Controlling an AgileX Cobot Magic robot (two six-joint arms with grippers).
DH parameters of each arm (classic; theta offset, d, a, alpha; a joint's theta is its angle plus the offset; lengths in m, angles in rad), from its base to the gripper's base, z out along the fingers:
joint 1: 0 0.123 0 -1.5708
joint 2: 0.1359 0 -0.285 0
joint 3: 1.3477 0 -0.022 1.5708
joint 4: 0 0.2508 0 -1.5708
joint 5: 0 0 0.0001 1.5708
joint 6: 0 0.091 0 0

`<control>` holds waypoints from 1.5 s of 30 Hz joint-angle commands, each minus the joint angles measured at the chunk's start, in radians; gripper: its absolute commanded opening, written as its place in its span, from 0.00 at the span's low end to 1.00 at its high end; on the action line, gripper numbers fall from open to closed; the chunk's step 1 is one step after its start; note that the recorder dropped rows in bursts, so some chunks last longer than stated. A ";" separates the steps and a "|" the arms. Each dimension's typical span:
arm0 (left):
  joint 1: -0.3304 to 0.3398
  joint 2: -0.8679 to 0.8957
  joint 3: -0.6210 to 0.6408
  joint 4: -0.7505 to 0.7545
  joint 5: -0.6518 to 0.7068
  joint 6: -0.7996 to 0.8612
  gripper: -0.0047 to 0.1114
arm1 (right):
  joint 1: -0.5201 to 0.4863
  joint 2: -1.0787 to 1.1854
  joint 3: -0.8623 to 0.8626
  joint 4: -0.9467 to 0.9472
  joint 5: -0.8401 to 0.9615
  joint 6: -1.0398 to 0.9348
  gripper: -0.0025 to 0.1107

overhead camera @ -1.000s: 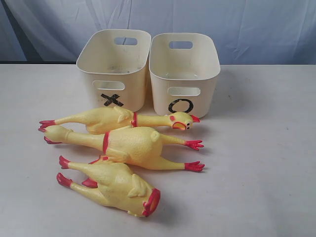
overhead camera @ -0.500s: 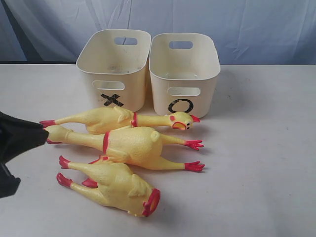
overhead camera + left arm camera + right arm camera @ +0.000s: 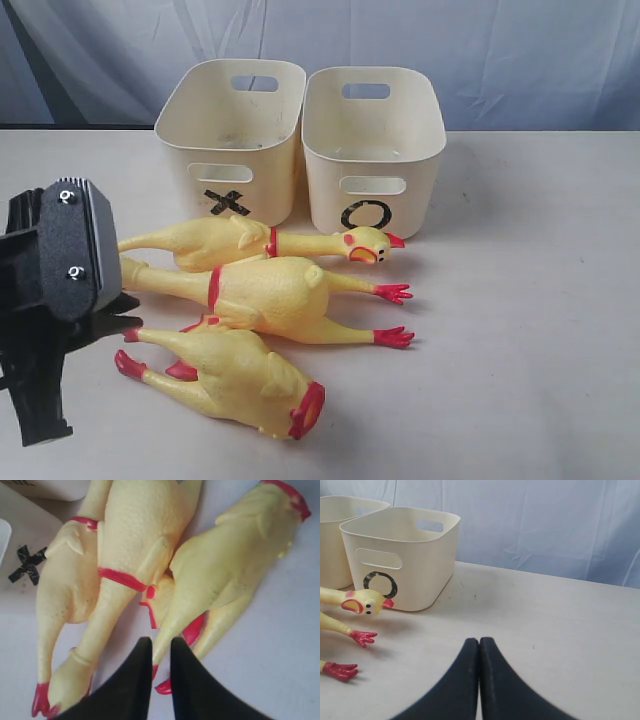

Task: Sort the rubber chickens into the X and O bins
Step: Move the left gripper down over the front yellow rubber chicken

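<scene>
So: white tabletop [image 3: 540,350] carries the cream plastic X tub [image 3: 270,190] and cream plastic O tub [image 3: 400,205] side by side at the back. Three yellow rubber chickens lie bunched in front, touching: headed chicken [image 3: 215,243] closest to the tubs, middle chicken with its head at the left, near chicken with its head folded under. Left gripper [image 3: 161,642] hovers over their leg and neck ends, fingers barely parted, empty. Right gripper [image 3: 479,642] is closed, empty, over bare table. Widen the left one first, pinch one leg only, lift straight up.
</scene>
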 commanded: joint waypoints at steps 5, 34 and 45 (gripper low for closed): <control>-0.009 0.105 -0.006 -0.005 -0.087 0.054 0.32 | -0.003 -0.005 0.001 0.003 -0.010 -0.004 0.02; -0.009 0.336 -0.006 -0.155 -0.140 0.262 0.54 | -0.003 -0.005 0.001 0.003 -0.009 -0.004 0.02; -0.009 0.392 -0.006 -0.187 -0.176 0.322 0.54 | -0.003 -0.005 0.001 0.003 -0.009 -0.004 0.02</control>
